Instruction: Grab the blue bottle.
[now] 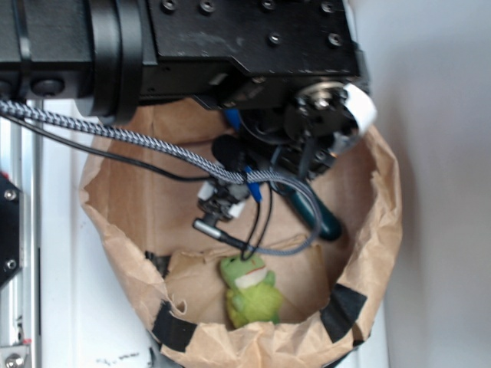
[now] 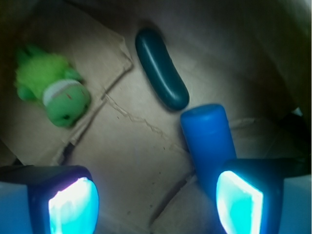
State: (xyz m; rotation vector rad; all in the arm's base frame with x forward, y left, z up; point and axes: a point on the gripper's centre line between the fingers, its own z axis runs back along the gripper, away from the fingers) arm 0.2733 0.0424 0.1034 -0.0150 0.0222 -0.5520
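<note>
In the wrist view the blue bottle lies on the brown paper floor, its end running under my right finger. My gripper is open, with bare paper between the fingers and the bottle off to the right of the gap. The dark green cucumber lies just beyond the bottle. In the exterior view my arm hangs over the paper bag; the bottle and the fingertips are hidden there, and most of the cucumber shows.
A light green plush frog lies at the left of the bag floor, also in the exterior view as the frog near the front rim. Crumpled bag walls surround everything. Cables hang from the arm across the bag.
</note>
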